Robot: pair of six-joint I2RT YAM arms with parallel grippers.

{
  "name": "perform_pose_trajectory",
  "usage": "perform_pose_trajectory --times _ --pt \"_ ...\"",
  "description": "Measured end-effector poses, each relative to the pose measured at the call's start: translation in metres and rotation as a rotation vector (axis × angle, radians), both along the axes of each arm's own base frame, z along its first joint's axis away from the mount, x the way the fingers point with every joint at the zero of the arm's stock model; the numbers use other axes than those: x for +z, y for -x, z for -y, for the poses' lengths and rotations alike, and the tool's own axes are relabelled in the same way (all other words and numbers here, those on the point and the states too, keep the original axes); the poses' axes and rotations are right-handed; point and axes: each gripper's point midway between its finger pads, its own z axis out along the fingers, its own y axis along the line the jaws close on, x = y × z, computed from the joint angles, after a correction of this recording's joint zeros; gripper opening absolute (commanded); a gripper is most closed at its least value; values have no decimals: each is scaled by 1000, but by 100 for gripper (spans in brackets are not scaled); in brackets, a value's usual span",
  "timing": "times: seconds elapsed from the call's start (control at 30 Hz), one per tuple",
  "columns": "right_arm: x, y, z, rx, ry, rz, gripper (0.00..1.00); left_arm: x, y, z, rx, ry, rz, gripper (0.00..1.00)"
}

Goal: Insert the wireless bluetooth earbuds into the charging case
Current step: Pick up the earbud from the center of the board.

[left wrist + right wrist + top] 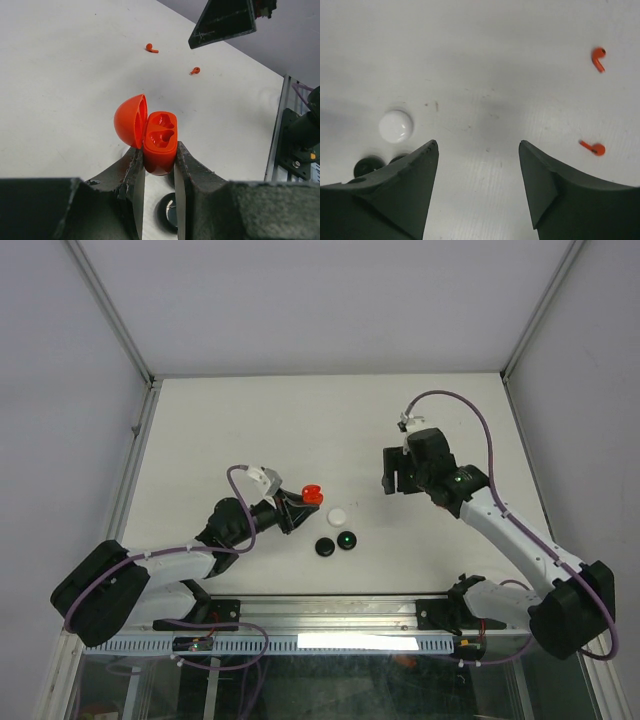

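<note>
While the left fingers (197,182) pinch the red case (160,142) by its lower body, with the lid (131,122) swung open to one side and both sockets looking empty to me, the right fingers (410,175) stand spread above bare bench (485,60) with nothing between them. In the right wrist view the two red earbuds (593,148) lie toward the right edge, outside the gap, not beneath it. The nearer one sits just past one finger with its stem roughly across the view. The farther one (598,57) is well beyond, stem running down the view. I judge the right arm (500,520) should fetch, since the left is holding the case, and it must shift sideways first. From overhead I cannot find the earbuds; they are too small or under that arm. The white disc (396,126) shows whole, but the black discs (368,166) are partly cut off by a finger.
</note>
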Motion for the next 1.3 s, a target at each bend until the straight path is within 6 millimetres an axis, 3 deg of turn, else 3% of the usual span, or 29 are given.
perform_pose_trajectory --times 0.17,0.3,0.57,0.8,0.97,1.3 --pt "-46 4 46 -241 38 -135 68 -4 -6 -6 33 -23 24 3" --pt "-71 5 81 -450 40 -217 66 -12 -6 -11 47 -60 52 3" --pt "-95 12 135 -784 -9 -273 62 -23 -5 -17 55 -114 97 2" --pt "-118 15 150 -921 -91 -316 60 -24 -1 -15 32 -118 100 2" --pt "-125 6 156 -956 -126 -323 57 -23 -1 -16 32 -117 101 2" --pt "-140 -6 148 -934 -179 -361 54 -24 -1 -16 32 -119 98 2"
